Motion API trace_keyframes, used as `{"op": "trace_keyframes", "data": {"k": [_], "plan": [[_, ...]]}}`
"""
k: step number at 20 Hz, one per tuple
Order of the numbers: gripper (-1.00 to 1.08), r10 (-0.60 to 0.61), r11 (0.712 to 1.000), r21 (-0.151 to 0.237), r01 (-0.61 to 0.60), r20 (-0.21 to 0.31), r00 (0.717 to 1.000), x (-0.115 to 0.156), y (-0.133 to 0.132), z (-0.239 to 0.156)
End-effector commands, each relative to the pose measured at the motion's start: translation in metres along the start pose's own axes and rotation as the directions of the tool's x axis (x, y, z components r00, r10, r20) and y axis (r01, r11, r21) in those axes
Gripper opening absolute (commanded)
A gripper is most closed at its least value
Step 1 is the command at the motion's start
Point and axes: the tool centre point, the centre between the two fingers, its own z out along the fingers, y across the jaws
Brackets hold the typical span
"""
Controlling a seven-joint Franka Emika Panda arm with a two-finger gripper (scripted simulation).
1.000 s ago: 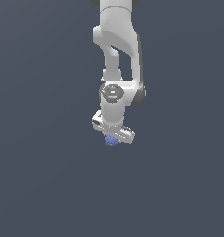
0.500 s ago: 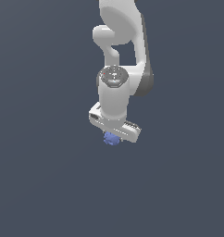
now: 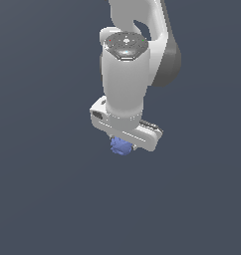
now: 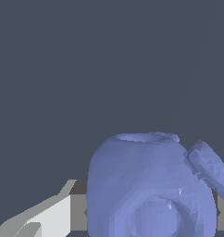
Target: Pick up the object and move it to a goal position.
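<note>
The object (image 3: 119, 147) is a small periwinkle-blue lumpy piece peeking out beneath the white hand in the exterior view. My gripper (image 3: 126, 144) points straight down and is shut on it, holding it in the air. The wrist view shows the object (image 4: 151, 185) from very close, filling the space between the fingers: a rounded body with an open rim and a loop-like lump on one side. One white finger (image 4: 53, 215) presses against its side. In the exterior view the fingertips show just below the hand.
Only a plain dark grey-blue background surrounds the arm (image 3: 127, 74) in both views. No table surface, edge, marker or other object shows.
The arm has risen toward the exterior camera and looks larger, its wrist joint now seen from above. The object stays gripped under the hand.
</note>
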Motion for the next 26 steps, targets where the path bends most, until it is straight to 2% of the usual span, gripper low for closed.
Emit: {"op": "trace_keyframes", "data": {"k": [1, 14, 26], "plan": [[-1.00, 0.000, 1.000, -0.001, 0.000, 0.001, 1.000, 0.007, -0.004, -0.018], [-1.00, 0.000, 1.000, -0.001, 0.000, 0.001, 1.000, 0.034, -0.022, -0.086], [-1.00, 0.000, 1.000, 0.000, 0.000, 0.002, 1.000, 0.045, -0.029, -0.109]]}}
